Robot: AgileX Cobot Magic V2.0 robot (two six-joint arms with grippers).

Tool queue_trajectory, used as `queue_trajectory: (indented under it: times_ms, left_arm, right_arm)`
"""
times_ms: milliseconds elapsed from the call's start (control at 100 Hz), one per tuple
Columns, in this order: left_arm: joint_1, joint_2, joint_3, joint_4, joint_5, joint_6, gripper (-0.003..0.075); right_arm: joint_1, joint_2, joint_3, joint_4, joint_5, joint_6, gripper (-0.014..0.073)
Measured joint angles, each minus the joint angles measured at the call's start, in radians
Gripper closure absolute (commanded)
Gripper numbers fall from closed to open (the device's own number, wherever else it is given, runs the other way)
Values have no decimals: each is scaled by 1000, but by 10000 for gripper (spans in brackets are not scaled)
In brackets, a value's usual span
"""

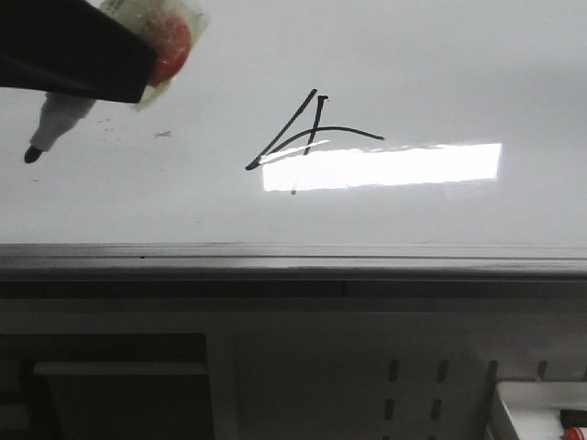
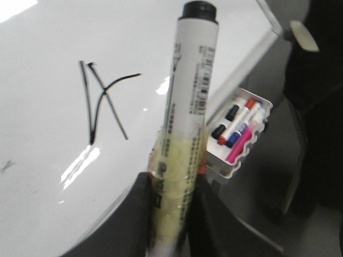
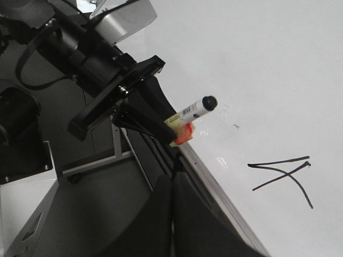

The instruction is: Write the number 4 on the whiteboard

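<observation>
Plastic marker (image 2: 190, 96): light, stiff, slick barrel; left gripper (image 2: 170, 214) jaws clamp its taped lower end, best hold. Number 4 (image 1: 307, 133) on whiteboard (image 1: 459, 73), apart from tip. Right gripper (image 3: 172, 214) jaws together, empty.

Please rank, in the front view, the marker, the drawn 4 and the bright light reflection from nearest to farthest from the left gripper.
1. The marker, held in the left gripper at upper left.
2. The number 4, mid-board, to its right.
3. The light reflection, further right, just below the figure.
</observation>
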Motion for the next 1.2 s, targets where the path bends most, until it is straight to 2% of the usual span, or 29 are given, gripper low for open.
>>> queue_trajectory:
  times_ms: [270,380,560,880,1050,1200]
  left_arm:
    - [0,132,23,-189,-143,0,741]
    - [0,189,24,-255,-249,0,741]
    - [0,236,7,-288,-380,0,741]
    - [0,338,-129,-310,-412,0,741]
    - [0,421,-156,-387,-419,0,741]
    - [-6,444,-167,-398,-424,0,741]
  right_arm:
    - [0,-12,2,-2,-59,1,653]
    - [0,-12,2,-4,-64,4,653]
    - [0,-12,2,-5,-65,21,653]
    - [0,-12,2,-10,-68,27,653]
    - [0,-12,2,-11,-68,32,653]
    - [0,-12,2,-11,-68,32,653]
